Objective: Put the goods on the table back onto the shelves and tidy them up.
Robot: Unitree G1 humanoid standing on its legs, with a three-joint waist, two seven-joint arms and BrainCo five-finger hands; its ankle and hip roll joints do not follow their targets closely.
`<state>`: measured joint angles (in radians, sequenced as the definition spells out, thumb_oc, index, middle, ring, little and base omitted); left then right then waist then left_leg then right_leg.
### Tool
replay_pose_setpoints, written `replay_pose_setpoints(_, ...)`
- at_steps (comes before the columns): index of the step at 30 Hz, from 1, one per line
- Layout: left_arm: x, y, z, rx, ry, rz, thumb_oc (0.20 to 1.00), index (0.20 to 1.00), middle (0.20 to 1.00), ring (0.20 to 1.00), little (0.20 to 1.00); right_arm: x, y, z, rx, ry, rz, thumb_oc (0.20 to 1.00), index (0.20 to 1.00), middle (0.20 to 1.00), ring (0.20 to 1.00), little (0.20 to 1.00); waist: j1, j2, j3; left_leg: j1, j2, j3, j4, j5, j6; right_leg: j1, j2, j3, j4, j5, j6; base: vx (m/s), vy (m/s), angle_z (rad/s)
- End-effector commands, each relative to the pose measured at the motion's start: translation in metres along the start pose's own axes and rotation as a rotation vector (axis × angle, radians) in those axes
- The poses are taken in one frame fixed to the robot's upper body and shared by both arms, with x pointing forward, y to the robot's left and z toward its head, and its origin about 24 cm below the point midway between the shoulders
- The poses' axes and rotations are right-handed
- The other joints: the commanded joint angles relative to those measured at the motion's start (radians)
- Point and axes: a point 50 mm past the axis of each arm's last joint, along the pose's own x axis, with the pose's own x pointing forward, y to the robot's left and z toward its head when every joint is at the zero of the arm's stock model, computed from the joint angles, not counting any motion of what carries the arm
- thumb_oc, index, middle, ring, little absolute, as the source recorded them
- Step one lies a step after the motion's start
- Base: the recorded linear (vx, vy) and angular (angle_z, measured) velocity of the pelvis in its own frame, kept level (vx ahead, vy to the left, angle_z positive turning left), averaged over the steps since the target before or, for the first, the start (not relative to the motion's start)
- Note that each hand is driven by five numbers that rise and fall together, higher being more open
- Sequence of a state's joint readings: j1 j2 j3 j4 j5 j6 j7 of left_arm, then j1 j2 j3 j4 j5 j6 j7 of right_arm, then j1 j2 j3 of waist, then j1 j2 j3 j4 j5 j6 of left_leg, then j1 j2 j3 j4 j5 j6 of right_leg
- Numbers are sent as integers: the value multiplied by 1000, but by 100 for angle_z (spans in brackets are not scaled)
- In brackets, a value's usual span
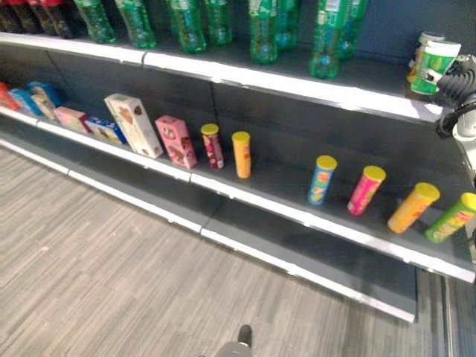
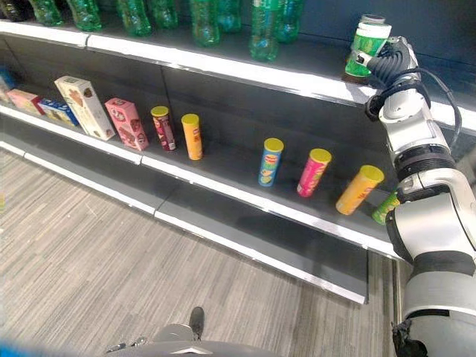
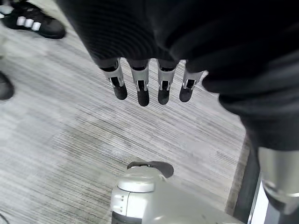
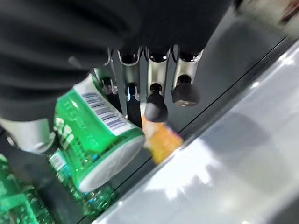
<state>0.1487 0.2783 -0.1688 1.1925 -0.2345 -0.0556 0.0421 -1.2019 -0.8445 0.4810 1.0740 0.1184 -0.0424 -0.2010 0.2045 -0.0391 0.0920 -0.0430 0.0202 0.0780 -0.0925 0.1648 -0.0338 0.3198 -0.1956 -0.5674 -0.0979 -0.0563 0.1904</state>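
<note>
Grey store shelves line the aisle as I bring a green-and-white cup (image 2: pixel 370 46) to the top shelf (image 1: pixel 349 95).

My right hand (image 2: pixel 392 58) has its fingers curled round the cup's side, holding it at the shelf's right end beside the green bottles (image 1: pixel 327 37), probably so it lands clear of the row. Behind it stands what looks like a second cup, partly hidden. My left hand (image 3: pixel 149 86) hangs over the floor, fingers relaxed and empty. On the middle shelf (image 1: pixel 245 195), snack boxes (image 1: pixel 134 125) sit left and crisp tubes (image 1: pixel 321 180) run right, all standing upright.
</note>
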Motion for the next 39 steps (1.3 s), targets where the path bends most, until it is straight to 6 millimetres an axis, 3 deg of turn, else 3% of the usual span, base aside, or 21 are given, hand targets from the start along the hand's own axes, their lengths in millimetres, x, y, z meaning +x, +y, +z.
replay_pose_setpoints(1,5,9,28,23,-67,28,1000,1000,1000,1000,1000,11,-42,42,-29,-134,-124,200,200,200,200,200,33,-10,0,84,111,38,15,-113,-144,-71,-27,30,57,-2,-3,20,-62,31)
replay_pose_setpoints(8,5,5,25,33,-56,22,1000,1000,1000,1000,1000,12,-47,38,-98,-108,-149,200,200,200,200,200,50,-6,-2,68,110,1,10,-102,-149,-57,-15,-16,58,-18,-10,22,-40,28)
replay_pose_setpoints(28,5,1,34,55,-95,20,1000,1000,1000,1000,1000,12,-56,32,-152,-89,-181,200,200,200,200,200,-4,-13,4,103,113,47,8,-130,-131,-72,-19,46,60,-23,-10,2,1,-7)
replay_pose_setpoints(39,5,4,33,52,-92,28,1000,1000,1000,1000,1000,11,-52,25,-147,-69,-170,200,200,200,200,200,-9,-15,5,108,118,50,7,-131,-134,-73,-12,53,54,-24,-13,-1,-2,-3)
